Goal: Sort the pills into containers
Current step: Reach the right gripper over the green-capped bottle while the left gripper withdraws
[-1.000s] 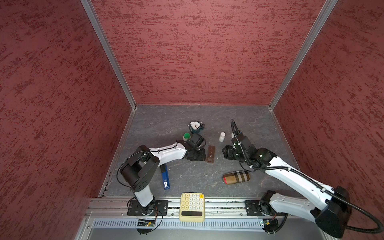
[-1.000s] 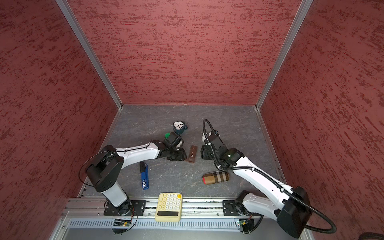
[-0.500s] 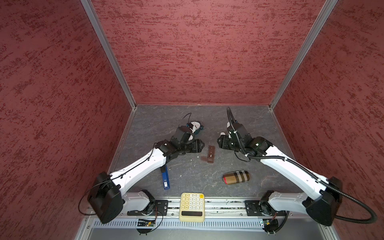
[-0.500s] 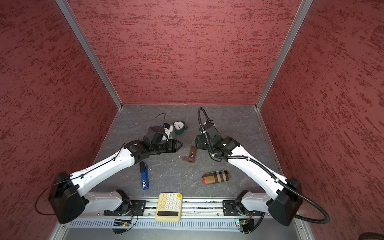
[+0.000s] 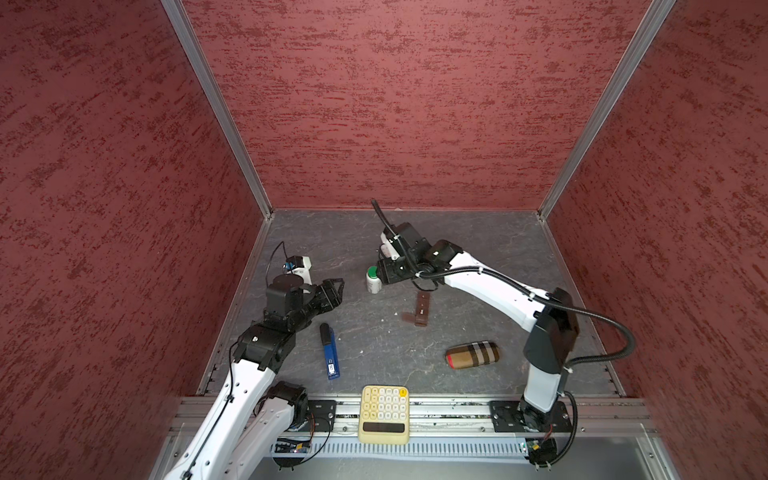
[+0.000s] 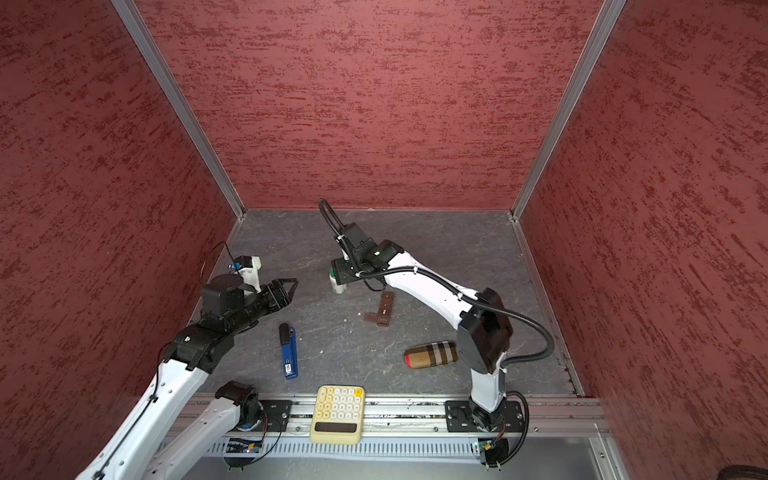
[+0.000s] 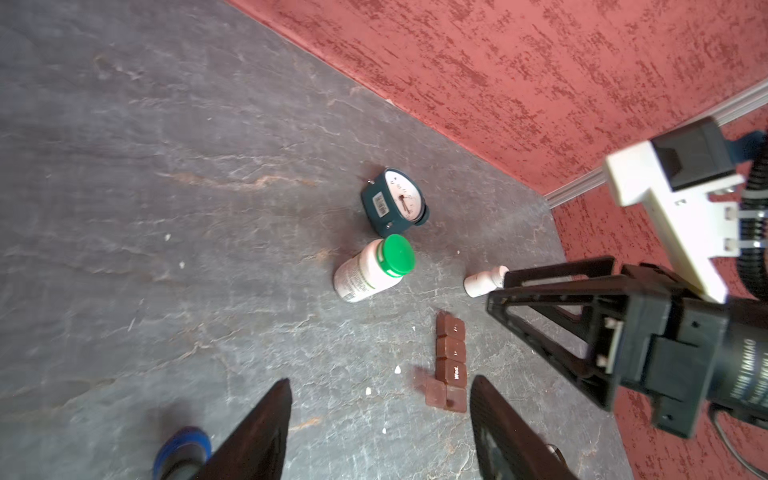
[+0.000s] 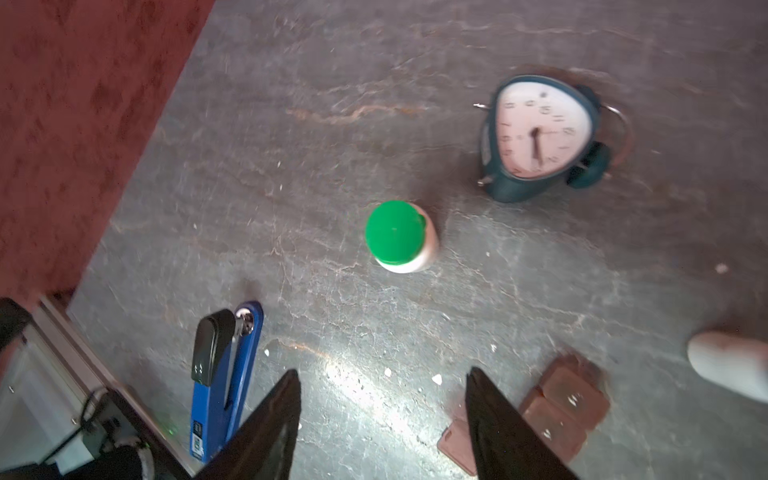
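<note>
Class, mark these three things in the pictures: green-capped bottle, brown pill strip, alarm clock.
green-capped bottle [image 8: 394, 232], right wrist view, centre of its green cap.
brown pill strip [image 7: 451, 351], left wrist view, on a middle lid.
alarm clock [image 8: 540, 131], right wrist view, on its white face.

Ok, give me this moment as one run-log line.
left gripper: open, empty | right gripper: open, empty, near green-capped bottle | pill strip: on table, end lid open | white bits: loose beside strip

High top views overlook everything; close wrist views share the containers [image 7: 451, 365].
</note>
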`<state>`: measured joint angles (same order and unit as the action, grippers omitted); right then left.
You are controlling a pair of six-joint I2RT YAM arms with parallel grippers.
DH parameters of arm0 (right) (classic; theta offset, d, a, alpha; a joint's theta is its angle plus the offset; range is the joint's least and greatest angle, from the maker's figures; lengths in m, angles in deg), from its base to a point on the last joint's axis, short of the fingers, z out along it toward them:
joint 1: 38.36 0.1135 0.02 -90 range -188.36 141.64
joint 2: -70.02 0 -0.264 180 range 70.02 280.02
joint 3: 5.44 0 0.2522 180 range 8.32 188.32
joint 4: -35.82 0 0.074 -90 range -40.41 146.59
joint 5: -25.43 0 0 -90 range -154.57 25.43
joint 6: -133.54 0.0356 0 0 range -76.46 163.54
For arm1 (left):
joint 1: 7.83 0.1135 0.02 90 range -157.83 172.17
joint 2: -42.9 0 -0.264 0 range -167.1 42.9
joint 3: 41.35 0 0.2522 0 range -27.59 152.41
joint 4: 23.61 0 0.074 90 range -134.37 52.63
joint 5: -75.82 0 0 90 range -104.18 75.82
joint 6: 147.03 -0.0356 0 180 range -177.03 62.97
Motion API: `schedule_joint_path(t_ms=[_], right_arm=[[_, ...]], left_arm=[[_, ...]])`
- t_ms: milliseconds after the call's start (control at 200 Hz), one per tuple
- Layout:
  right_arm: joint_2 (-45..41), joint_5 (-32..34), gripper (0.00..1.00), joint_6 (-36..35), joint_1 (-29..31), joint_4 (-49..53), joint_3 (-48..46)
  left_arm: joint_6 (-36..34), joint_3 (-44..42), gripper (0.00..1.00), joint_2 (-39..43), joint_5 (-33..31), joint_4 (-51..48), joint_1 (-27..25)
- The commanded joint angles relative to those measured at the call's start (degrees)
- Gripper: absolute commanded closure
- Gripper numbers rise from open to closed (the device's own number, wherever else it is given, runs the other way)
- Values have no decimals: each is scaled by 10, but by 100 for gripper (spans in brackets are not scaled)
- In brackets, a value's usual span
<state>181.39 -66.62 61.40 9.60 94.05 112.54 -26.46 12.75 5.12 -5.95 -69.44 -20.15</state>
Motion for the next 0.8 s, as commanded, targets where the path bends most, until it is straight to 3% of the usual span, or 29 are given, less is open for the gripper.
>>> schedule_joint_path(t_ms=[0,115,266,486,792], right_arm=[[59,4,27,-123,-2,91,97],[146,9,18,-157,-4,175,222],[227,33,14,-169,-11,250,325],[249,24,14,-168,-23,243,332],[287,-16,22,-162,-23,243,371]], left_arm=[[4,-6,29,27,38,-34,27],[4,-11,26,42,49,-42,41],[6,-14,23,49,54,-48,49],[5,-13,22,50,61,-48,55],[15,-22,22,45,78,-32,55]])
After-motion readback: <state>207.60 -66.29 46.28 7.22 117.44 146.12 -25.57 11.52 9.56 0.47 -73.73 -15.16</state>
